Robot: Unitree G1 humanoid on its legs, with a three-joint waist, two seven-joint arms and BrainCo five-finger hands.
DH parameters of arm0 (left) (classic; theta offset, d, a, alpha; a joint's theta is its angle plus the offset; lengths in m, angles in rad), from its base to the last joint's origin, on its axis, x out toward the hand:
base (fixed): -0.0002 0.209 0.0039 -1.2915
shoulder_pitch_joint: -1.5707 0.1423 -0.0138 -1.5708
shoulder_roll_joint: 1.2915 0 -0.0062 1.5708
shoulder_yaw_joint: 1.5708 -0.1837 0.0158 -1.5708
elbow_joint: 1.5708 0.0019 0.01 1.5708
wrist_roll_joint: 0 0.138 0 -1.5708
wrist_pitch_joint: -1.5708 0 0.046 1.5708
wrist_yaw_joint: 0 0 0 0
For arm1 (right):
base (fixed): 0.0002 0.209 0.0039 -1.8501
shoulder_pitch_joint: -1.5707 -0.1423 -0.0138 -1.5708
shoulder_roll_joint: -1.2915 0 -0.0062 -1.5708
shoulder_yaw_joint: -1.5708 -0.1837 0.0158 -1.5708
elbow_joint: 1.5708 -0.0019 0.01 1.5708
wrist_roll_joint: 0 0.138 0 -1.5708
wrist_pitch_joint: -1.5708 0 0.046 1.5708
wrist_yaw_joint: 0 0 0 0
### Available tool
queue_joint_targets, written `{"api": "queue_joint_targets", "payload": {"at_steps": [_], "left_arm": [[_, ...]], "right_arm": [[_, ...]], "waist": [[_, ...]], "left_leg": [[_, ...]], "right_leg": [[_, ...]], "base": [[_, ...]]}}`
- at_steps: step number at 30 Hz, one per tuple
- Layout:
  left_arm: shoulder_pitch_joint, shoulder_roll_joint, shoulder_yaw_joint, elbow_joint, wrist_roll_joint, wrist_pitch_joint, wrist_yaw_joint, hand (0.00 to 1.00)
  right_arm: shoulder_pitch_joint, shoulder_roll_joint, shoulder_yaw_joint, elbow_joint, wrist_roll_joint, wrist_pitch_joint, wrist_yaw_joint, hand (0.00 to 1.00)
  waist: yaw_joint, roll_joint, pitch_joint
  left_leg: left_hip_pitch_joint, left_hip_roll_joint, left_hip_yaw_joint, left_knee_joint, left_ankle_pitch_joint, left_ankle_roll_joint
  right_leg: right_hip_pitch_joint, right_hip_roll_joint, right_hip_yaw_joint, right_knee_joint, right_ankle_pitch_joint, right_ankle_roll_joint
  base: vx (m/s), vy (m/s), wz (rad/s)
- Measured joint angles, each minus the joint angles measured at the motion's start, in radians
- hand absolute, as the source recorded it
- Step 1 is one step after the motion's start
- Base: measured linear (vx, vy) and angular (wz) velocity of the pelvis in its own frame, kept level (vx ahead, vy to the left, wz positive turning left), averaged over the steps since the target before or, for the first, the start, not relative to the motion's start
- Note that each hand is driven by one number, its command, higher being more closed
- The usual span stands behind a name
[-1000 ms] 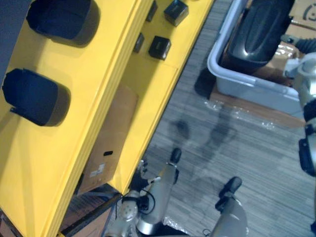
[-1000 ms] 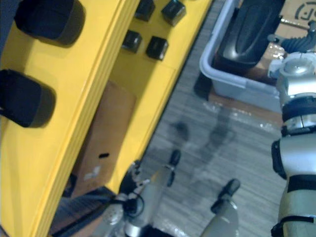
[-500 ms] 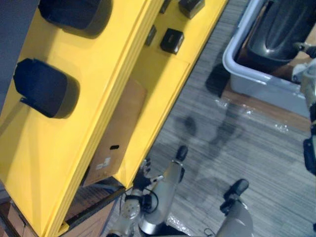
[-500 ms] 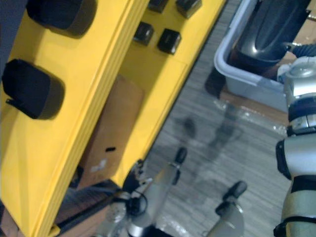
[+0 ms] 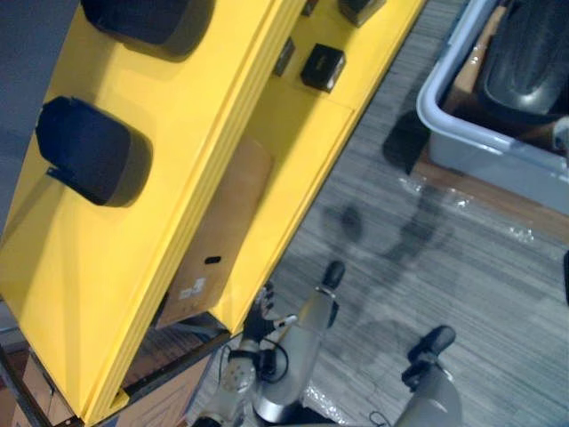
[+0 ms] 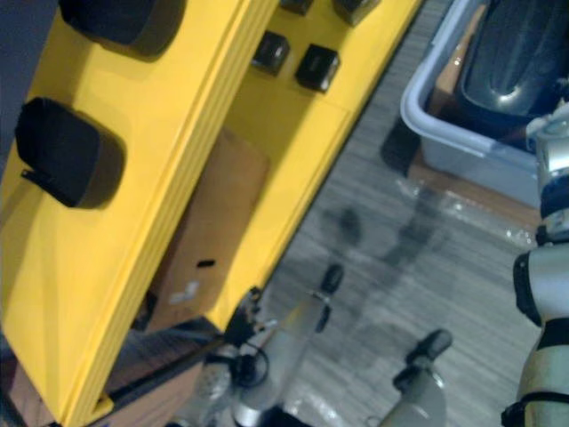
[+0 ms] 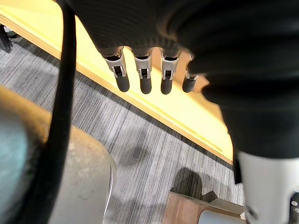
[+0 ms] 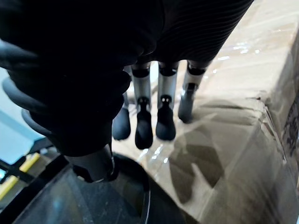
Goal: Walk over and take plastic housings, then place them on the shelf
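Two dark plastic housings (image 5: 89, 151) (image 5: 147, 18) lie on the top board of the yellow shelf (image 5: 196, 178) at the left. Another glossy dark housing (image 6: 516, 53) lies in a grey tub (image 6: 444, 133) at the upper right. My right arm (image 6: 547, 267) comes up the right edge toward that tub. In the right wrist view my right hand (image 8: 149, 116) hangs over plastic-wrapped cardboard (image 8: 233, 116), with the housing's dark rim (image 8: 93, 200) just beneath it. My left hand (image 7: 142, 79) hangs down beside the shelf's edge (image 7: 187, 116), fingers straight and empty.
Small black boxes (image 5: 323, 67) (image 6: 269, 52) stand on the lower yellow board. A cardboard box (image 5: 218, 240) sits under the shelf. The tub rests on a wrapped brown base (image 5: 462, 182). Grey carpet (image 5: 400, 249) lies between shelf and tub.
The whole picture has shifted, so the head camera has moved; shelf and tub now sit further right. My right arm stays by the tub. The left hand hangs as before.
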Motion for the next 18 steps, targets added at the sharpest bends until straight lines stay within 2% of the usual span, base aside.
{"api": "queue_joint_targets", "payload": {"at_steps": [4,10,13,18], "left_arm": [[-0.001,-0.005,-0.001,0.001,0.0,0.0,0.005,0.0],[0.0,-0.018,-0.011,-0.011,0.0,-0.01,0.009,0.0],[0.002,-0.018,-0.027,-0.029,0.0,-0.011,0.02,0.0],[0.049,-0.019,-0.016,-0.152,0.001,-0.013,0.04,0.0]], "right_arm": [[-0.002,-0.001,0.009,0.026,0.0,0.006,0.026,1.0],[-0.002,0.001,0.009,0.035,-0.017,-0.002,0.022,1.0],[-0.001,0.007,0.008,0.037,-0.019,-0.022,0.007,1.0],[0.0,0.019,0.005,0.04,-0.066,-0.05,-0.018,1.0]], "waist": [[0.006,0.005,-0.004],[0.011,0.012,-0.009],[0.007,0.012,-0.009],[-0.019,0.011,-0.008]], "left_leg": [[0.0,0.0,0.001,-0.001,0.0,0.0],[0.009,0.002,0.005,-0.001,0.0,0.0],[0.016,0.003,0.008,-0.001,0.0,0.0],[0.067,0.005,0.019,-0.017,0.0,0.0]], "right_leg": [[0.0,0.0,0.0,0.0,0.0,0.0],[0.005,0.0,0.002,0.002,-0.001,-0.001],[0.01,0.0,0.004,0.003,-0.001,-0.001],[0.055,0.002,0.006,-0.009,-0.001,-0.002]], "base": [[0.0,0.0,0.0],[0.0,0.0,0.0],[0.0,0.0,0.0],[0.0,-0.005,-0.02]]}}
